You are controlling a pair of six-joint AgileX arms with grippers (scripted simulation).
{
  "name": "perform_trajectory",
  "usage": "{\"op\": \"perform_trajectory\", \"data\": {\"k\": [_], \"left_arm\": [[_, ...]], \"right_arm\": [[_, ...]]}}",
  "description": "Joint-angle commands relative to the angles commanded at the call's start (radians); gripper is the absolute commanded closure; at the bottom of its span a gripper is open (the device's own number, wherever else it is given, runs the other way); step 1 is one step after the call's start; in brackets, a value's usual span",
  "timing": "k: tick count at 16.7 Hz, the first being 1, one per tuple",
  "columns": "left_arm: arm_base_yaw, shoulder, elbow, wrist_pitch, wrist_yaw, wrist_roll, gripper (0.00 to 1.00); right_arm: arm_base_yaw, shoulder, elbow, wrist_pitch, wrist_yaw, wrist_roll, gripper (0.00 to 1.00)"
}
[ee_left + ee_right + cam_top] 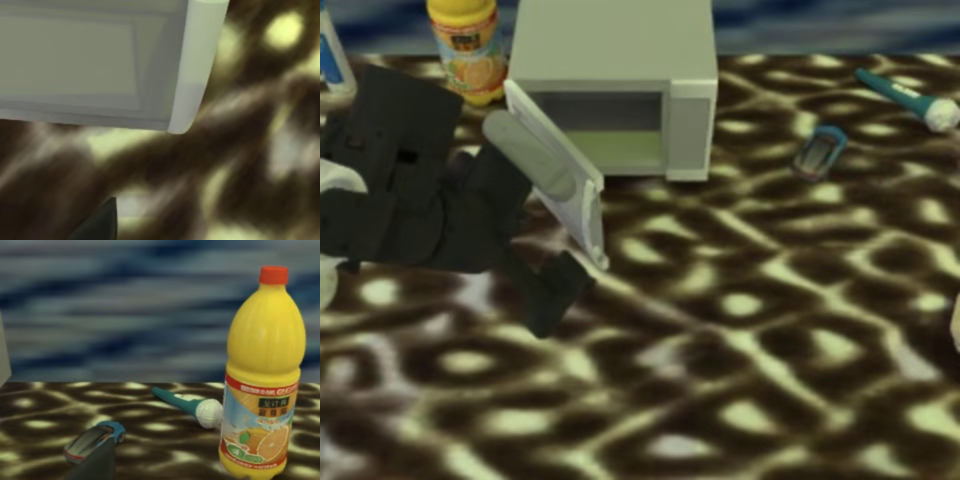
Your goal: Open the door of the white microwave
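The white microwave [610, 40] stands at the back centre, showing its pale greenish interior [610, 148]. The door [582, 215] is swung out towards the front left, with its pale bar handle [530, 155] on the outer side. In the left wrist view the door [75, 60] fills the upper part, its free edge [195, 65] rounded. My left gripper [560, 295] is low over the table just in front of the door's free corner, open and holding nothing; one dark finger [102, 222] shows. My right arm is parked off the right side, with one finger [95, 462] in view.
A yellow juice bottle [468, 45] stands left of the microwave. Right of it lie a small blue car-shaped thing [820, 150] and a teal microphone with a white head [910, 100]. The right wrist view shows another juice bottle [262, 375] close by.
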Motion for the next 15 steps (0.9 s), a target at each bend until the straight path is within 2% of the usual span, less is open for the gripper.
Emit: {"op": "perform_trajectory", "data": {"k": [4, 7, 10, 15], "left_arm": [[0.002, 0.013, 0.015, -0.009, -0.003, -0.01, 0.0], [-0.021, 0.086, 0.11, -0.103, -0.039, -0.105, 0.0], [-0.059, 0.209, 0.301, -0.276, -0.105, -0.288, 0.0], [-0.137, 0.448, 0.786, -0.645, -0.252, -0.705, 0.0]], "right_arm": [[0.0, 0.0, 0.0, 0.0, 0.0, 0.0, 0.0], [0.0, 0.0, 0.0, 0.0, 0.0, 0.0, 0.0], [0.0, 0.0, 0.0, 0.0, 0.0, 0.0, 0.0], [0.0, 0.0, 0.0, 0.0, 0.0, 0.0, 0.0]]}}
